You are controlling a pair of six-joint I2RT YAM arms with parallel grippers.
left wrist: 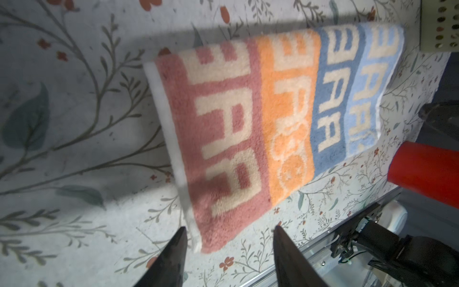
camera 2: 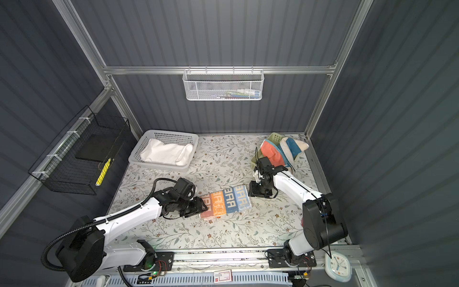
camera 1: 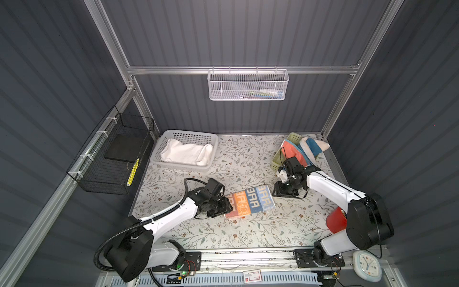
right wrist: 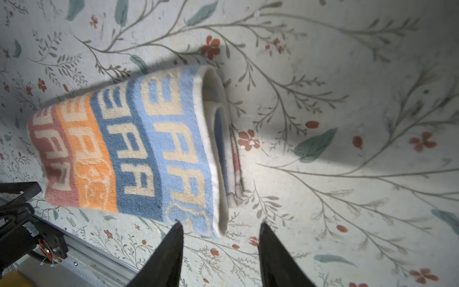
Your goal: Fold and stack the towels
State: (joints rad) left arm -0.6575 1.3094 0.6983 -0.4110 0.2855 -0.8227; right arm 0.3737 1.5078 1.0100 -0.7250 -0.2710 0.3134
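Note:
A folded orange-blue towel with big letters [camera 1: 249, 202] [camera 2: 224, 202] lies flat mid-table. My left gripper [camera 1: 227, 206] [left wrist: 230, 227] stands open at its pink end, and that end's corner [left wrist: 213, 238] lies just ahead of the tips, ungripped. At the light-blue end [right wrist: 178, 149] my right gripper [camera 1: 275, 190] [right wrist: 220, 223] is open too, holding nothing. A white towel [camera 1: 186, 154] lies in the white basket [camera 1: 188, 135]. A coral-orange towel [camera 1: 291, 149] and a cream-and-blue towel [camera 1: 314, 146] hang out of a green basket [camera 1: 278, 161] at the back right.
A red cup [camera 1: 336, 221] stands by the right arm's base. A black wire basket [camera 1: 111, 159] hangs on the left wall and a white mesh basket [camera 1: 248, 85] on the back rail. A clock [camera 1: 367, 266] lies at the front right.

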